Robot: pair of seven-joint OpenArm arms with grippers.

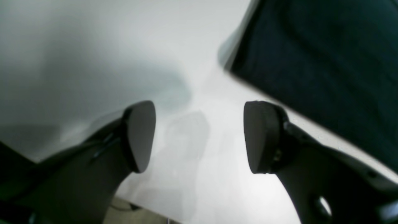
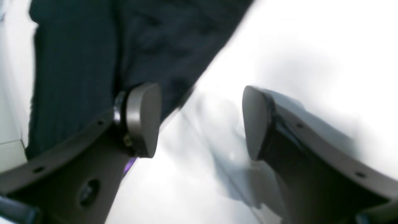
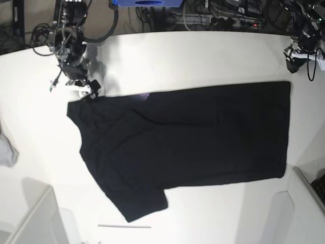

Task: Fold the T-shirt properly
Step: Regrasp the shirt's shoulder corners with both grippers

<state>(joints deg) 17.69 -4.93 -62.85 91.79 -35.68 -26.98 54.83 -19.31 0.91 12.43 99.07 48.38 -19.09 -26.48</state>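
Note:
The black T-shirt (image 3: pixel 193 137) lies spread on the white table (image 3: pixel 203 56), with one sleeve sticking out toward the front edge. A purple sliver (image 3: pixel 144 95) shows at its far edge. My right gripper (image 3: pixel 91 91) hovers at the shirt's far left corner. In the right wrist view this gripper (image 2: pixel 199 121) is open and holds nothing, with the T-shirt (image 2: pixel 93 46) behind its left finger (image 2: pixel 143 119). My left gripper (image 3: pixel 293 55) sits off the far right corner. In the left wrist view it (image 1: pixel 200 137) stands open over bare table, and the T-shirt (image 1: pixel 326 62) is at upper right.
A small grey cloth (image 3: pixel 6 147) hangs at the table's left edge. A thin white stick (image 3: pixel 124 226) lies near the front edge. Cables and equipment (image 3: pixel 223 12) crowd the back. Pale box-like edges rise at the front left (image 3: pixel 35 218) and front right (image 3: pixel 304 203).

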